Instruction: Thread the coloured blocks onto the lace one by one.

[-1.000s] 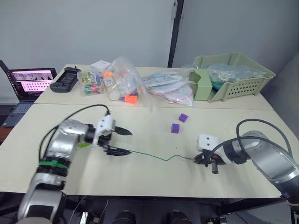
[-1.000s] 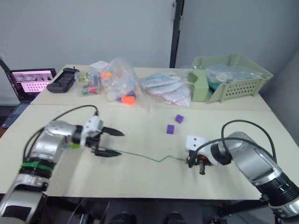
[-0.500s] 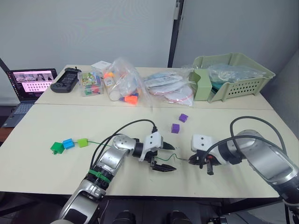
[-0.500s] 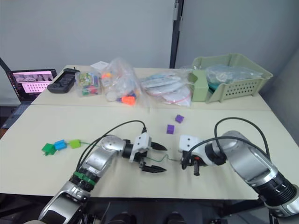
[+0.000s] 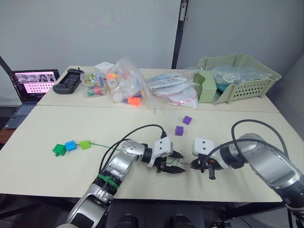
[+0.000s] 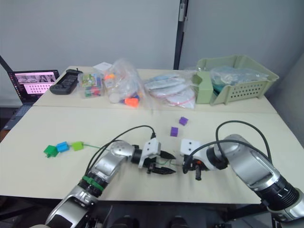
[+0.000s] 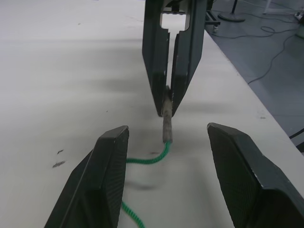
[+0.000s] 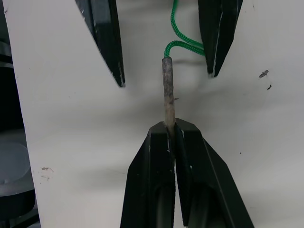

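The right claw [image 8: 171, 130] is clenched on the stiff, scuffed tan tip of the lace [image 8: 167, 90], its two flat black fingers pressed together with the tip jutting out ahead of them. Facing it, the left claw [image 7: 166, 142] is released, its tapered fingers spread wide to either side of the tip and touching neither the tip nor the cord. The braided green cord curls away from the tip between those fingers, low over the matte cream worktop [image 5: 142, 128].

From there the lace runs thin and nearly straight toward the robot's left, to three cubes in a row near the worktop's left edge: lime green [image 5: 85, 145], blue [image 5: 70, 145] and dark green [image 5: 59, 150], just beside one another, with the cord reaching the lime one. Two purple cubes [image 5: 178, 130] [image 5: 187, 120] lie loose just beyond the claws, a little apart.

Bare worktop lies around both claws, out to the near edge. Crinkled clear bags [image 5: 124, 88] and a slotted pale-green basket [image 5: 237, 78] line the far side, well apart from the claws.
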Motion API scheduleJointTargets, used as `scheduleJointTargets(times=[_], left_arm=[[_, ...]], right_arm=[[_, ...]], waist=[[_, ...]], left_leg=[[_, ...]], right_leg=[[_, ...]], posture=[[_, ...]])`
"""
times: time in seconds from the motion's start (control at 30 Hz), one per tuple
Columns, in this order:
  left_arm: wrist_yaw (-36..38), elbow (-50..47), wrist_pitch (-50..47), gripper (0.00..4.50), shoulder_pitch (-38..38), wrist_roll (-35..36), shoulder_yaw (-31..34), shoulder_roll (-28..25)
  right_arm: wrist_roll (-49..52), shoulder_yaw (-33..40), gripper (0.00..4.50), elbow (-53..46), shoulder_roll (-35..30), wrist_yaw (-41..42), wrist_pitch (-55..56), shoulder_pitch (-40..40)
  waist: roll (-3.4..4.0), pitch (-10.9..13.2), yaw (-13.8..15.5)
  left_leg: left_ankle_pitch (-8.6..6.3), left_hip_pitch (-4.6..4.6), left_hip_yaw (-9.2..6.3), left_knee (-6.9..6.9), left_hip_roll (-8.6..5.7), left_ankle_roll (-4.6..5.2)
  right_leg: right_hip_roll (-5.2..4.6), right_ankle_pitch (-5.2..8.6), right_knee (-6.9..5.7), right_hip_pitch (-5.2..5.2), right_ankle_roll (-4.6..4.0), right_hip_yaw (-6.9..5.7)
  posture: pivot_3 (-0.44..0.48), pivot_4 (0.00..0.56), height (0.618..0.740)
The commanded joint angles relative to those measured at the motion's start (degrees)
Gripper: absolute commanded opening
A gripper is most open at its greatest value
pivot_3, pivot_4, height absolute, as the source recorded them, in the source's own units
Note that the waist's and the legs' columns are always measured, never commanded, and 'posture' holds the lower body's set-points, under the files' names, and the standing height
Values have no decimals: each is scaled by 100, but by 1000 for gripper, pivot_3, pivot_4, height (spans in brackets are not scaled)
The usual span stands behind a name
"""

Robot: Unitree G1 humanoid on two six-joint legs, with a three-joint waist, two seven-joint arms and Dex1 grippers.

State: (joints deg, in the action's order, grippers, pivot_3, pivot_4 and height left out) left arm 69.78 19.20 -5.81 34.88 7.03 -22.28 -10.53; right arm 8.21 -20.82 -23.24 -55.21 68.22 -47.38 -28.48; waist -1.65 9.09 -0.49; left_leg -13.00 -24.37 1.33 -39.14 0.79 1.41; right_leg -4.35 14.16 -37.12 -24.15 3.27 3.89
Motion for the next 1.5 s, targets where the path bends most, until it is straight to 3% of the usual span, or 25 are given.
scheduleJointTargets(times=[0.03, 0.17, 0.47, 0.8, 0.87, 0.9, 0.97, 1.27, 1.37, 1.5], left_arm=[[-18, -153, 67, 2733, 51, 38, -18, 59], [2, -149, 67, 2733, 55, 44, -24, 60], [-15, -35, 107, 14, 114, -4, -88, 160], [17, 178, 245, 14, 226, -48, -82, 167], [35, 230, 279, 0, 260, -42, -45, 137], [41, 263, 297, 0, 284, -37, -17, 116], [46, 297, 323, 0, 307, -30, 17, 85], [133, 443, 379, 0, 326, 8, 191, -263], [164, 397, 342, 0, 294, 24, 243, -396], [170, 243, 261, 0, 203, 83, 289, -541]], right_arm=[[82, 66, 0, -159, -4, -16, 4, -45], [84, 76, 0, -159, -14, -25, 9, -31], [90, 98, 0, -147, 1, -56, 12, -6], [212, 280, 0, -224, -18, -127, -151, 46], [345, 408, 704, -286, -12, -158, -222, 83], [457, 543, 765, -352, -39, -169, -313, 158], [633, 759, 1421, -462, -82, -212, -455, 296], [1958, 3281, 4465, -1212, 692, -1139, -1356, 1539], [2102, 4013, 4465, -1336, 1263, -1739, -1308, 1887], [2129, 4437, 4465, -1279, 1829, -2364, -1002, 2106]], waist=[[0, 0, -3], [0, 0, -5], [0, 0, 2], [0, 0, 2], [0, 0, 4], [0, 0, 7], [0, 0, 18], [-1, 0, 86], [-1, 0, 104], [-1, -1, 102]], left_leg=[[0, 0, 0, 0, 0, 0], [0, 0, -1, 0, 1, 0], [0, 0, -6, 0, 0, 0], [0, 0, -9, 0, 0, 0], [0, 0, -11, 0, 0, 0], [0, 0, -12, 0, 0, 0], [0, 0, -17, 0, 0, 0], [0, 2, -38, 0, 0, 0], [0, 1, -40, -1, -3, 0], [0, 3, -40, -1, -3, 0]], right_leg=[[1, 0, 0, 0, 0, 0], [1, 0, 0, 0, 0, 0], [0, 0, 1, 0, 0, 0], [0, 0, 1, 1, 0, 0], [0, 0, 1, 1, 0, 0], [0, 0, 1, 1, 0, 0], [0, 0, 1, 1, 0, 0], [2, 0, 3, 6, 0, 0], [0, 0, 3, 9, 1, 0], [1, 0, 3, 10, 1, 0]], posture=[[0, 150, 734], [0, 150, 734], [0, 150, 734], [0, 150, 734], [0, 150, 734], [0, 150, 734], [0, 150, 734], [0, 150, 734], [0, 150, 734], [0, 150, 734]])
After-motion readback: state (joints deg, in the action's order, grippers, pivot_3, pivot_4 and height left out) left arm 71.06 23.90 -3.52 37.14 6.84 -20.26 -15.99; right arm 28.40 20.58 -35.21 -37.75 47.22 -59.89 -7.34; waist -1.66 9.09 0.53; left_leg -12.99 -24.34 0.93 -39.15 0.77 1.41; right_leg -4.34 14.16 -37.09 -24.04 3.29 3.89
